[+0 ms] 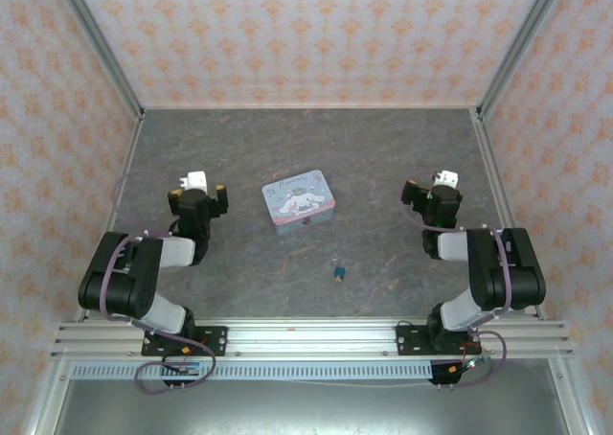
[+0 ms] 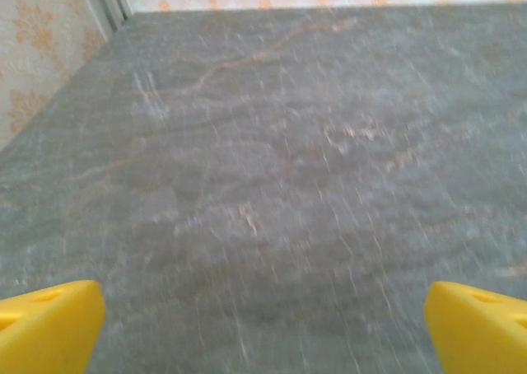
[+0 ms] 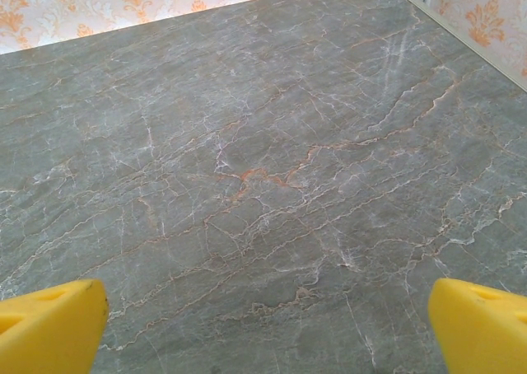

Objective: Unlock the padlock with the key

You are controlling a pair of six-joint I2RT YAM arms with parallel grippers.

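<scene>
Right claw (image 1: pixel 428 192), jaws apart as on the left claw (image 1: pixel 199 188), is nearer the padlock (image 1: pixel 338 273), which lies to its near-left, long axis running near-far.

Teal-blue padlock (image 1: pixel 338 275), pale blue cartoon tin (image 1: pixel 298 202), grey veined tabletop (image 1: pixel 383 157).

The tin box (image 1: pixel 299 201) is sitting centrally on the counter (image 1: pixel 383 157); the padlock (image 1: pixel 338 273) is lying before it, slightly rightward, apart from it.
</scene>
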